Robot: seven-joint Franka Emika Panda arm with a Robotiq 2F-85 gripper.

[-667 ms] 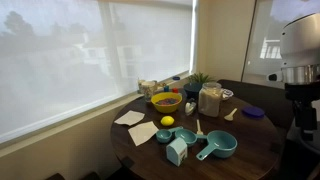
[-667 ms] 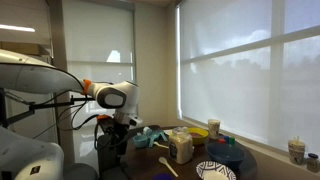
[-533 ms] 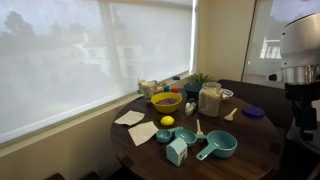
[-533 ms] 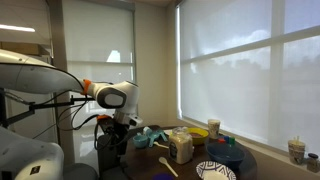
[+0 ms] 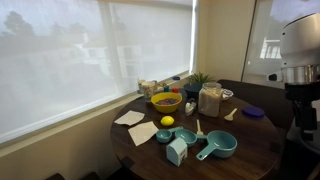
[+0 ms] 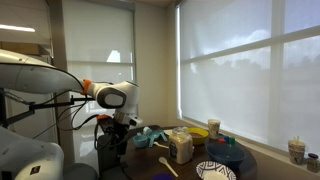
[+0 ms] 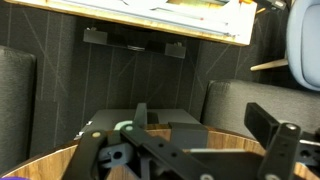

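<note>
Farthest from my gripper (image 7: 187, 142), at the left of an exterior view, pale paper napkins (image 5: 131, 118) lie flat on the round dark wooden table (image 5: 255, 150). Nearer to me stands a yellow bowl (image 5: 166, 101), with a small yellow lemon (image 5: 167, 121) just beside it. A pale blue carton-shaped box (image 5: 177, 150) stands upright closer to the table's edge. Just beside that box, on my side of it, lies the teal plastic measuring cup with a straight handle (image 5: 219, 146). It is upright, mouth up, apart from my fingers, with the handle pointing away from me. Beyond it stands a clear lidded jar with pale contents (image 5: 210, 100), and a flat purple lid (image 5: 253, 112) lies between the jar and me.

My gripper hangs at the table's rim. In the wrist view its jaws stand wide apart with nothing between them, and the cup does not show there.

I judge the cup to be light, stiff and smooth-walled, so it is likely to skid on the wood if nudged sideways. The handle looks like the surest hold, pinched across its flat faces close to the bowl of the cup. A grip over the rim wall would serve as second choice, though I expect it to tip the cup.
</note>
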